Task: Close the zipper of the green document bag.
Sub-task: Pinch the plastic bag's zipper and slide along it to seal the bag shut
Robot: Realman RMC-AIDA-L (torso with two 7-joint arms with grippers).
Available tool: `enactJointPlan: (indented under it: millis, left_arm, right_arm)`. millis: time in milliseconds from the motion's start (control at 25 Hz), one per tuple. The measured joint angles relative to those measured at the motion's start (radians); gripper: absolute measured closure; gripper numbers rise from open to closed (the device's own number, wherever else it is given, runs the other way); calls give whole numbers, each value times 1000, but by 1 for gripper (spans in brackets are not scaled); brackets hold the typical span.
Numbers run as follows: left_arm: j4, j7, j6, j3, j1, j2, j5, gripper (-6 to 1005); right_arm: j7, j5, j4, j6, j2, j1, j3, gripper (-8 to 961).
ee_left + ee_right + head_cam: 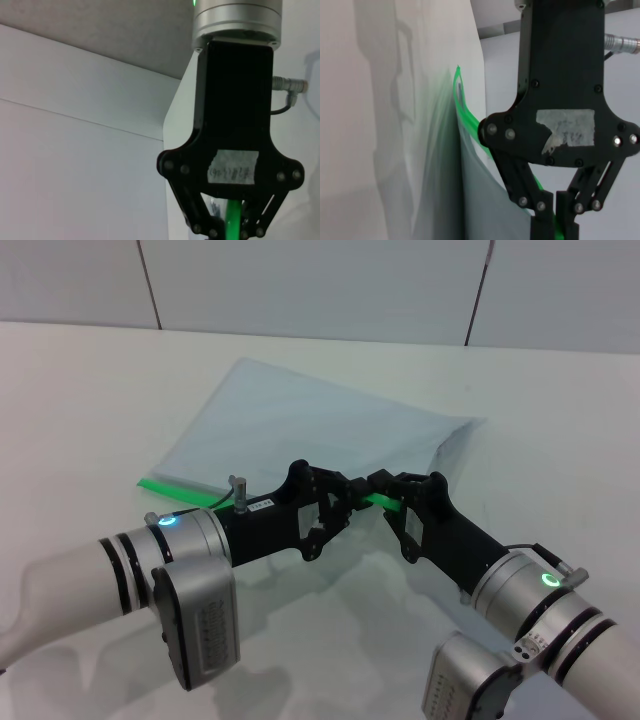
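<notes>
The green document bag (300, 420) lies on the white table with its near edge held up by both grippers, pale blue-grey and translucent. Its zipper (180, 487) is the bright green strip along the near long edge. My left gripper (352, 490) and right gripper (388, 492) meet nose to nose over the right part of that strip. A short piece of green shows between them. In the left wrist view the zipper (232, 217) runs between the finger links. In the right wrist view the zipper (462, 105) curves away from my closed fingers and the bag's edge bulges up. The slider tab is hidden.
The white table (90, 390) stretches left of and in front of the bag. A tiled wall (320, 280) stands behind it. Both forearms lie low over the near part of the table.
</notes>
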Motion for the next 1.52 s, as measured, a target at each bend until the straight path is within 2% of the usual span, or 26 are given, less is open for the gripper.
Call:
enactJointPlan:
  millis: [1200,1520]
  left_arm:
    - [1,5,7,-12,40,3,-38,919]
    - [5,4,8,-46,63,5,-51,919]
  right_arm:
    - [48,13,12,-5,-2,-2,3,770]
    - [60,33,22,-9,-1,-3,4,765]
